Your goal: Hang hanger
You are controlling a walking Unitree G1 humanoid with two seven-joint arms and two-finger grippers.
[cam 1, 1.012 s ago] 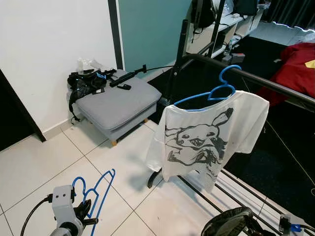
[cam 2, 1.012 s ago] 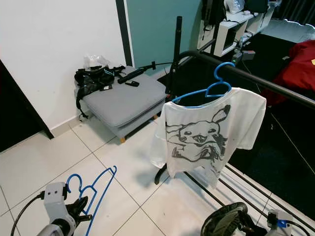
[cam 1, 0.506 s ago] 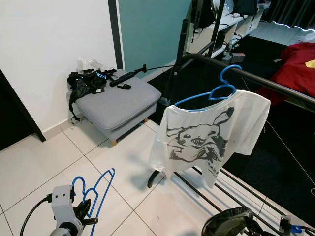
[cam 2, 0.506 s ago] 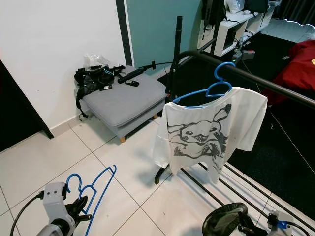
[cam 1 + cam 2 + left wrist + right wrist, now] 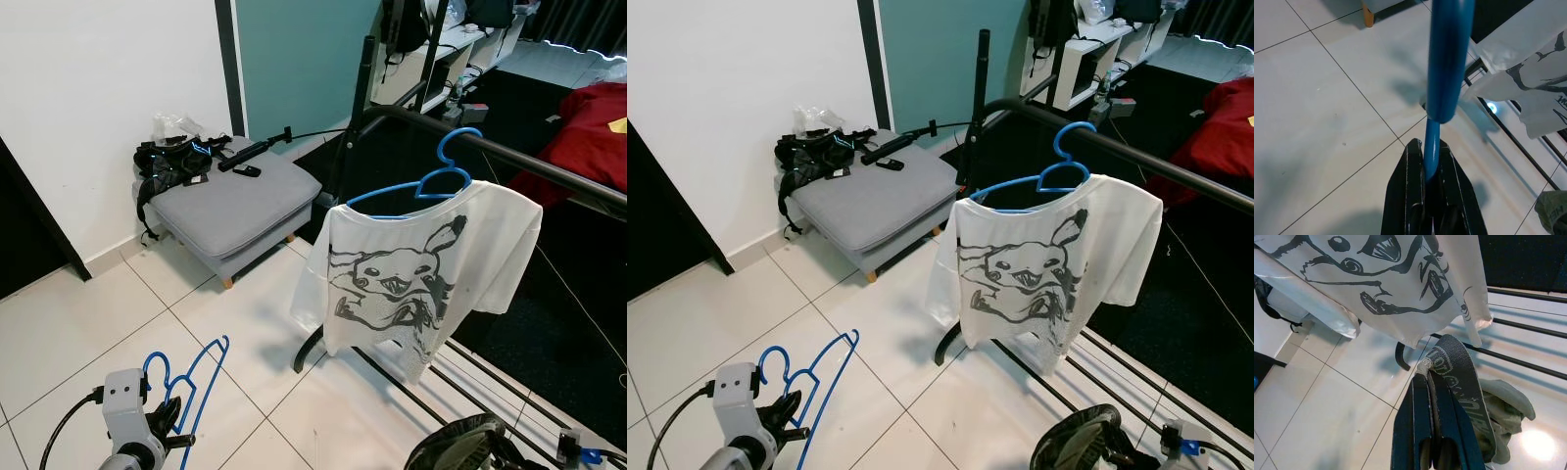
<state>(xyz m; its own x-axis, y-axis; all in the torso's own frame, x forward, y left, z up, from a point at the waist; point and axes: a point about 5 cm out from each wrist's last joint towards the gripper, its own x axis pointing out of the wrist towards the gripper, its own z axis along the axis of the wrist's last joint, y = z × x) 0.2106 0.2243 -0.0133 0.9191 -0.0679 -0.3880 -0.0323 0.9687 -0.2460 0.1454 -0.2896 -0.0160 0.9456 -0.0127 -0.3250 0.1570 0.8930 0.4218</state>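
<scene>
Since the earlier frames little has changed except the white printed T-shirt (image 5: 416,284), whose hem and sleeves have swayed slightly on its own blue hanger on the black rail (image 5: 529,162) of the drying rack; both arms sit low at the bottom of the head views much as they did. Low at the robot's left, the left gripper (image 5: 1431,169) is clamped on the thin bar of an empty blue hanger (image 5: 186,387), which stands up from the fingers over the white tiled floor (image 5: 78,333), well apart from the rail and below it. At the lower right, the right gripper (image 5: 1429,382) is pinched together on the elastic waistband of a grey-green garment (image 5: 1469,396), which droops beneath it just in front of the rack's lower bars. Judging from this, the hanger has yet to be lifted and hooked. Several things could go wrong: the grip is on a narrow, smooth bar, so the hanger may pivot in the fingers as the arm rises, leaving the hook pointing the wrong way; the hook may catch on the shirt or its hanger if brought in too close to them; and the dangling garment could snag on the lower bars. Exactly where along the hanger the fingers hold is hard to make out, as the wrist camera looks straight up the bar.
</scene>
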